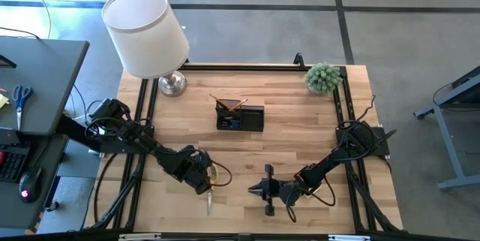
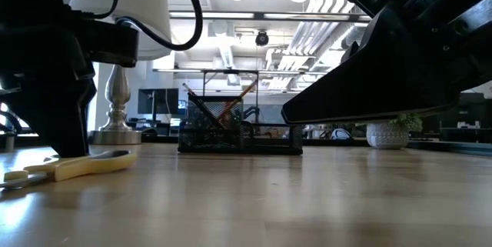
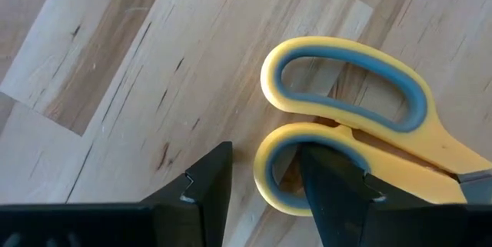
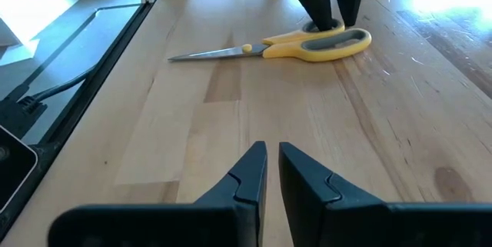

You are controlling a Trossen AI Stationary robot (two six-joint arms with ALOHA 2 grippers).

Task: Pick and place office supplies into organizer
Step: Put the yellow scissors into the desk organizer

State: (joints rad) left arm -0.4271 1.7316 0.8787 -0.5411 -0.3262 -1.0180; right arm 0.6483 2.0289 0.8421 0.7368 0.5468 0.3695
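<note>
L gripper [image 3: 265, 189] is down at the table near front-left, fingers spread, one finger [image 3: 334, 193] inside a handle loop of the scissors [image 4: 307, 45], the other finger outside on bare wood. It straddles the loop rim; grip not closed on it as far as visible. Scissors lie flat, blades [image 4: 211, 53] pointing toward the front edge.

R gripper [image 4: 271, 171] is low over the front-center table, fingers pressed nearly together, holding nothing, well apart from scissors.

Organizer [image 1: 241, 116] is mid-table toward the back, upright, w/ pencils [image 2: 231, 101] leaning in one compartment and a small blue item in it.

Around: lamp [image 1: 148, 34] at back-left corner, small plant [image 1: 323, 77] at back-right. Open wood [image 1: 300, 143] lies betw. scissors and organizer. Side desk [image 1: 45, 83] off to the left w/ blue scissors [image 1: 21, 95].
</note>
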